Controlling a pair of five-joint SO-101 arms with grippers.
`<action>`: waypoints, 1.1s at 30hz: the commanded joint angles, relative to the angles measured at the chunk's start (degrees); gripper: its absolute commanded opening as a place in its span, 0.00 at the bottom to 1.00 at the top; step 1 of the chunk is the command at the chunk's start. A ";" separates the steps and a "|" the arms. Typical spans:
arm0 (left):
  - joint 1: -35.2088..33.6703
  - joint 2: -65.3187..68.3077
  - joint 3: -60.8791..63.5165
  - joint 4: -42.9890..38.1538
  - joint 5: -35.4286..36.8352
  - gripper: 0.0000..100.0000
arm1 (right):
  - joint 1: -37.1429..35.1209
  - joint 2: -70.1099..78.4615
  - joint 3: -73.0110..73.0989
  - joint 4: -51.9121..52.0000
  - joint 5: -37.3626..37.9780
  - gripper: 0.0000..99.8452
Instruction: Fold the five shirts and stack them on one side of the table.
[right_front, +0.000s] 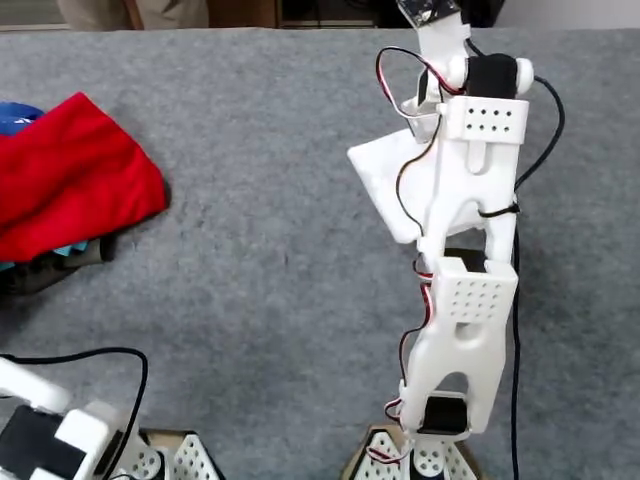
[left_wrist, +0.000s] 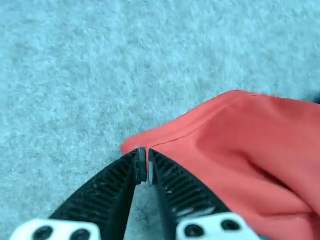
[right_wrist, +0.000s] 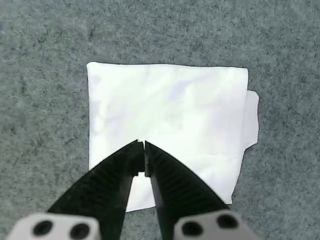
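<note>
Looking down in the high view: red shirt (right_front: 75, 175) lies loose atop a pile at the left edge of the grey bench (right_front: 260, 270), with blue cloth (right_front: 18, 112) and dark cloth (right_front: 50, 270) poking out beneath. Folded white shirt (right_front: 385, 180) lies mid-bench, partly under the right arm (right_front: 465, 250). Left arm (right_front: 60, 435) sits at the near edge.

Left wrist view: left jaws pressed together, nothing between them, tips lined up with a corner of the red shirt (left_wrist: 240, 145).

Right wrist view: right jaws closed and empty above the white shirt (right_wrist: 170, 115), which lies flat.
</note>
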 joint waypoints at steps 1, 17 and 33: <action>1.49 -2.77 -3.16 0.88 -0.44 0.03 | -0.66 -3.03 -0.04 1.23 -0.09 0.01; 6.15 16.31 -6.95 -2.02 3.25 0.28 | -0.40 -3.03 -0.04 1.23 -0.09 0.01; 6.24 29.67 -50.55 42.37 3.25 0.02 | -0.31 -1.45 -0.04 1.23 -0.09 0.01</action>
